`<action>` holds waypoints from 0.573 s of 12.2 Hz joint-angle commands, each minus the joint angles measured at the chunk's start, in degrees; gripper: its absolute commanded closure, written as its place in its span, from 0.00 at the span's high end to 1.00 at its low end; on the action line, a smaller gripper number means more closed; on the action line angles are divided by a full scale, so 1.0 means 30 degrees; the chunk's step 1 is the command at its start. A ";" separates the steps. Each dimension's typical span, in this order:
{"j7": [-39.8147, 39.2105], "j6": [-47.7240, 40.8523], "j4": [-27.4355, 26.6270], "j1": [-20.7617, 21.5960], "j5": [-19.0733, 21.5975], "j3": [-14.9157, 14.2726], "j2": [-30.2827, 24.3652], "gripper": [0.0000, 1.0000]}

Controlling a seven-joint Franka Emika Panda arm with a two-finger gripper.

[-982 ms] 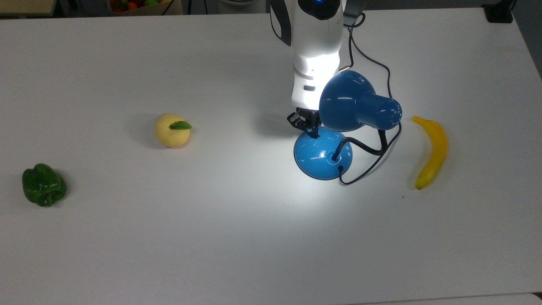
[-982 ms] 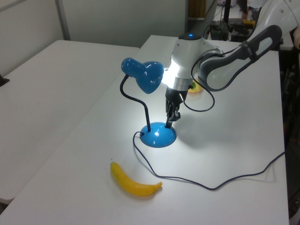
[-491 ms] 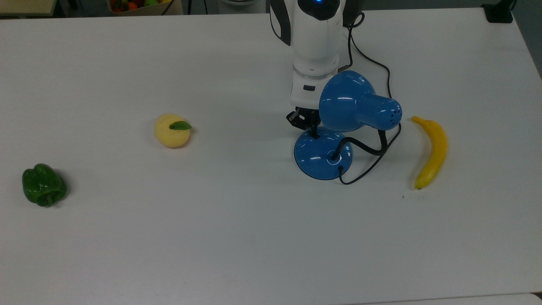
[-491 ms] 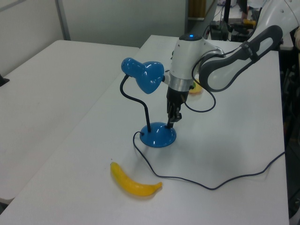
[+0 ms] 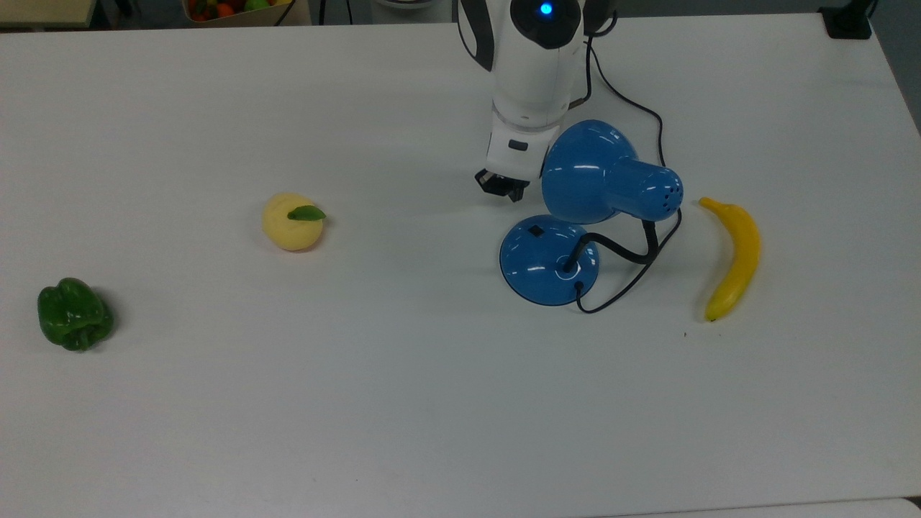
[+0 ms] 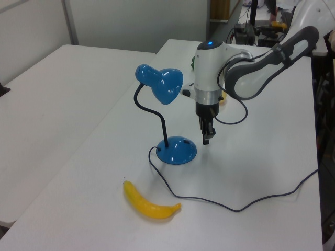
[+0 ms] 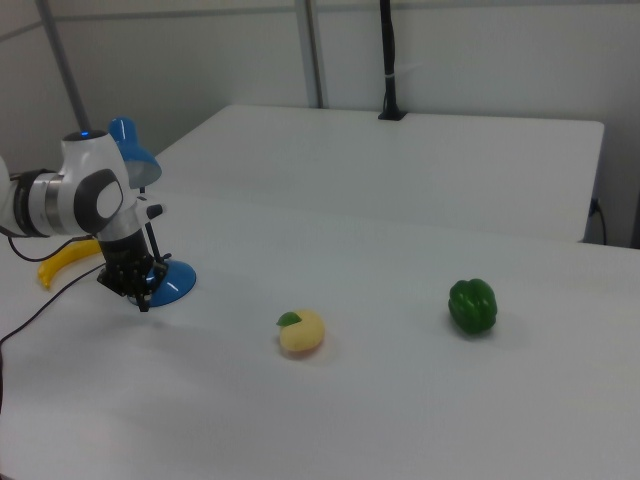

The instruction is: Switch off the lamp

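Note:
The blue lamp stands on the white table, unlit, with no glow on the table around it. Its domed base (image 5: 540, 270) carries a small black switch (image 5: 536, 231), which lies uncovered. The bell shade (image 5: 586, 173) hangs over the base's far side on a black gooseneck. My gripper (image 5: 504, 188) hovers just off the base, toward the top view's upper left, shut with nothing held. In the left view the gripper (image 6: 205, 138) points down to the right of the base (image 6: 177, 151). In the right view the gripper (image 7: 140, 300) is just in front of the base (image 7: 178, 283).
A banana (image 5: 735, 259) lies to the top view's right of the lamp. The lamp's black cord (image 5: 658, 122) loops behind the shade. A yellow fruit with a green leaf (image 5: 291, 221) and a green pepper (image 5: 73, 314) sit far to the top view's left.
The lamp's light went out after the earliest frames. My gripper, then pressed on the base at the switch, has lifted off and drawn back toward the top view's upper left.

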 commanded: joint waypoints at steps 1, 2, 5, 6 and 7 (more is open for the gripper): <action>0.0946 -0.2953 -0.0466 -0.0741 -0.0101 -0.0286 -0.2209 0.00; 0.2078 -0.4064 -0.0088 -0.1239 -0.0072 -0.0286 -0.2621 0.00; 0.4779 -0.6295 0.1142 -0.1916 -0.0101 -0.1043 -0.3353 0.00; 0.4929 -0.6969 0.1407 -0.1917 -0.0101 -0.1396 -0.3647 0.00; 0.4931 -0.7701 0.1758 -0.1946 -0.0101 -0.1748 -0.4085 0.00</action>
